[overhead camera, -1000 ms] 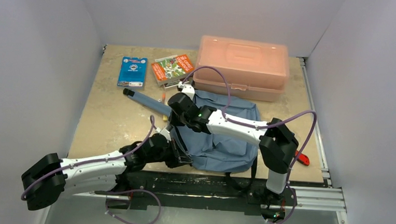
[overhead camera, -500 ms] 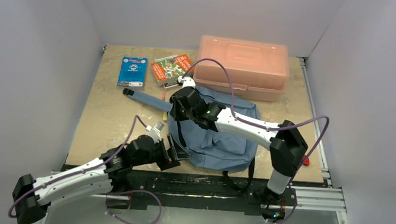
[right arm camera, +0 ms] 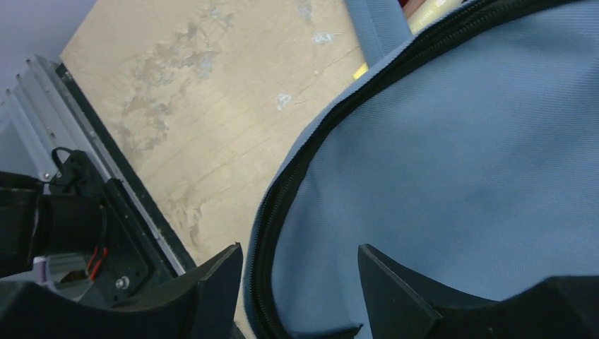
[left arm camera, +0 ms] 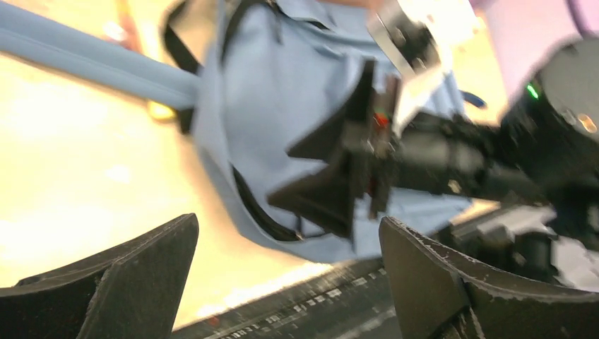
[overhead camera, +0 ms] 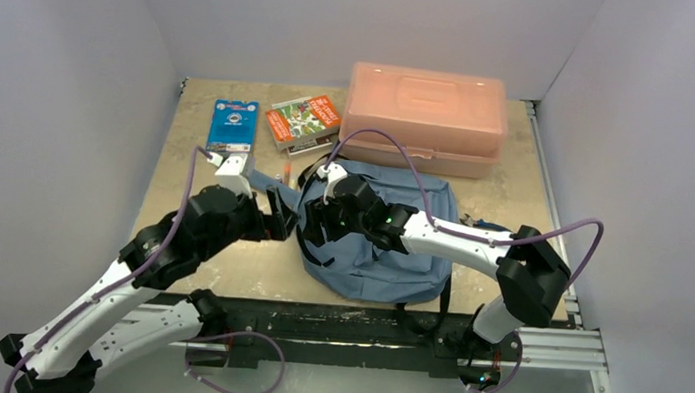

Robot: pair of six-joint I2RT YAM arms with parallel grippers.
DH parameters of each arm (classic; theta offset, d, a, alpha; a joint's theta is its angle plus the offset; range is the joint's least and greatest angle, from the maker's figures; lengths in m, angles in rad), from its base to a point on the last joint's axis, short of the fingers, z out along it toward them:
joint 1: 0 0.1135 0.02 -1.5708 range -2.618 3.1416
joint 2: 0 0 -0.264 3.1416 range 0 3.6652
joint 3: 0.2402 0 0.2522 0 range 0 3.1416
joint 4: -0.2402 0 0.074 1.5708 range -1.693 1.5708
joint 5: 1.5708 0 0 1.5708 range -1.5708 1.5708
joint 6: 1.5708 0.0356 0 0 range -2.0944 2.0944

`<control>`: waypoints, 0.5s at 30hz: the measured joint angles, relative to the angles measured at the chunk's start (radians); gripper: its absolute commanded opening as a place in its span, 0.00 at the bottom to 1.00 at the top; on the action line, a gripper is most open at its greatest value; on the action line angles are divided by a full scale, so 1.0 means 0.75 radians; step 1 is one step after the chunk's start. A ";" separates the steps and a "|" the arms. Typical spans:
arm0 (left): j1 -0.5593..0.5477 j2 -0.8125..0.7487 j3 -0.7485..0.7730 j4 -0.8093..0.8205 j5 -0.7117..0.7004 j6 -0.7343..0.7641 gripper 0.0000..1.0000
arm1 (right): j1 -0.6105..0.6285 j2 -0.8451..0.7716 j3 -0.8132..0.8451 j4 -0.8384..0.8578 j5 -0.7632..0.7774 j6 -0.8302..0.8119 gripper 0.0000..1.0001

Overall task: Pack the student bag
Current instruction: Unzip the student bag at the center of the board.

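**Both jaws apart at the bag's left edge**

The student bag (overhead camera: pixel 378 260) lies flat on the worktop (overhead camera: pixel 190 173), just in front of the salmon-pink box (overhead camera: pixel 424 115).

The left gripper (overhead camera: pixel 283 218) sits right beside the bag's left edge. Its jaws are spread wide with nothing between them, and its wrist view looks straight at the other arm's tool.

The right gripper (overhead camera: pixel 319 222) hangs over that same side of the bag. Its jaws are partly apart and straddle the dark zipper (right arm camera: pixel 282 198) along the fabric's edge. Nothing is clamped, and it is unclear whether the tips touch the cloth.

The two grippers face each other, close together.

A wide blue shoulder strap (left arm camera: pixel 92 56) runs out from the bag's far-left corner and passes beneath the left arm. Beyond the bag, left of the box, a blue card (overhead camera: pixel 232 124) and an orange-green book (overhead camera: pixel 303 119) lie side by side.
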 measured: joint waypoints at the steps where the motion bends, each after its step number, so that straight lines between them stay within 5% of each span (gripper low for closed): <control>1: 0.058 0.049 0.040 -0.008 -0.004 0.054 1.00 | 0.000 0.000 -0.004 0.006 -0.011 -0.003 0.65; 10: 0.526 0.423 0.182 0.148 0.300 0.225 0.99 | 0.000 -0.007 -0.020 0.065 0.006 -0.008 0.71; 15: 0.606 0.694 0.138 0.260 0.524 0.200 0.84 | 0.000 -0.079 -0.145 0.105 0.004 0.014 0.66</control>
